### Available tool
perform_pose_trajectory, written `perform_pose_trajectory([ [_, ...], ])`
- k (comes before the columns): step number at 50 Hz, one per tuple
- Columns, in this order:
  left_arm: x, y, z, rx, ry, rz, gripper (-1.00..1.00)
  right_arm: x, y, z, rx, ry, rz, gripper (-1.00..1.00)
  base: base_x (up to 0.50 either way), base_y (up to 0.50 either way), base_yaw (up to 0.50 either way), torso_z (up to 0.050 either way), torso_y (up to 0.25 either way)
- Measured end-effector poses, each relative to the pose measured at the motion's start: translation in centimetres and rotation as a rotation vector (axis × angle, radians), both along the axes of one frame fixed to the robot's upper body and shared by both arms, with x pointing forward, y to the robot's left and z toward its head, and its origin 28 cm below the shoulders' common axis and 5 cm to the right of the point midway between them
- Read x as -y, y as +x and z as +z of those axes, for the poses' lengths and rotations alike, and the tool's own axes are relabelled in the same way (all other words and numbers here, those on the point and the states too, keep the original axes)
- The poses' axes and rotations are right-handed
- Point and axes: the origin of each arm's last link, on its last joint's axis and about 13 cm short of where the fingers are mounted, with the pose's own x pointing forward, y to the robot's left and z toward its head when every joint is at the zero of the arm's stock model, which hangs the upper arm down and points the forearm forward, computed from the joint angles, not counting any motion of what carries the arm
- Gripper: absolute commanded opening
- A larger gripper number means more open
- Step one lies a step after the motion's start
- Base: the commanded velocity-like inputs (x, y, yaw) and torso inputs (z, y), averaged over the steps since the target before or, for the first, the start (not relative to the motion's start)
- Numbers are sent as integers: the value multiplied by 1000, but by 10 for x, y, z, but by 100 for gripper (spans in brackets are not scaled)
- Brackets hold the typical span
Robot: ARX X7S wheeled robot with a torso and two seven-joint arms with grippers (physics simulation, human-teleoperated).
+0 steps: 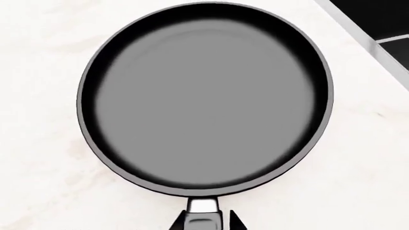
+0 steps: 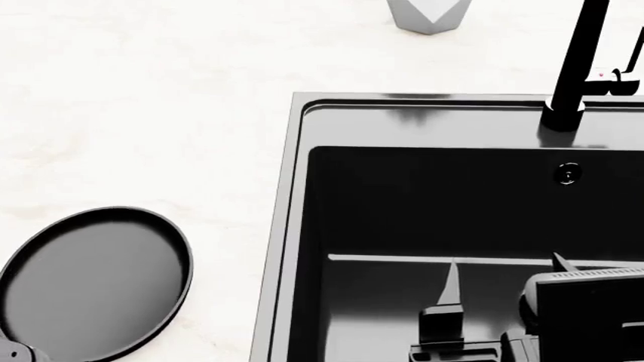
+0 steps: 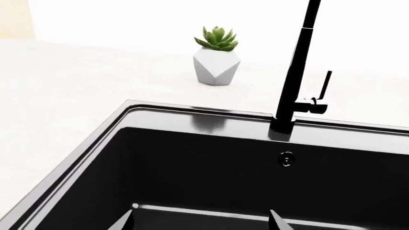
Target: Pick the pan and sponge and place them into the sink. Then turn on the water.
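Observation:
The black pan (image 1: pixel 204 100) with its grey inner surface lies flat on the white counter, left of the sink (image 2: pixel 292 226); it also shows in the head view (image 2: pixel 96 283). My left gripper (image 1: pixel 206 221) has its jaws drawn in close on both sides of the pan's handle (image 1: pixel 203 207). My right gripper (image 3: pixel 201 218) is wide open and empty over the black basin; in the head view it is at the lower right (image 2: pixel 503 275). The sponge is not in view. No water runs from the faucet (image 3: pixel 297 62).
The tall black faucet (image 2: pixel 578 60) with its side lever (image 3: pixel 323 88) stands on the sink's back rim (image 3: pixel 191 112). The overflow hole (image 3: pixel 287 158) is in the back wall. A white faceted pot with a succulent (image 3: pixel 217 64) stands behind the sink.

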Motion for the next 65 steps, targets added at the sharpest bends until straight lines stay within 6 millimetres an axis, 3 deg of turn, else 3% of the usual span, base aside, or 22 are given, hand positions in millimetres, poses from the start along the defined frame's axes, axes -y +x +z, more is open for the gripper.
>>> perform_pose_trajectory([
  [12, 1, 0, 9, 10, -6, -22, -100, 1, 0, 1, 3, -2, -4, 100, 0, 0, 0, 0, 0],
  [34, -5, 15, 52, 130, 29, -32, -100, 2, 1, 3, 7, -10, -6, 100, 0, -25, 0, 0, 1],
  [65, -1, 16, 58, 139, 32, -78, -100, 3, 1, 1, 3, -22, -14, 100, 1, -392, 0, 0, 2],
])
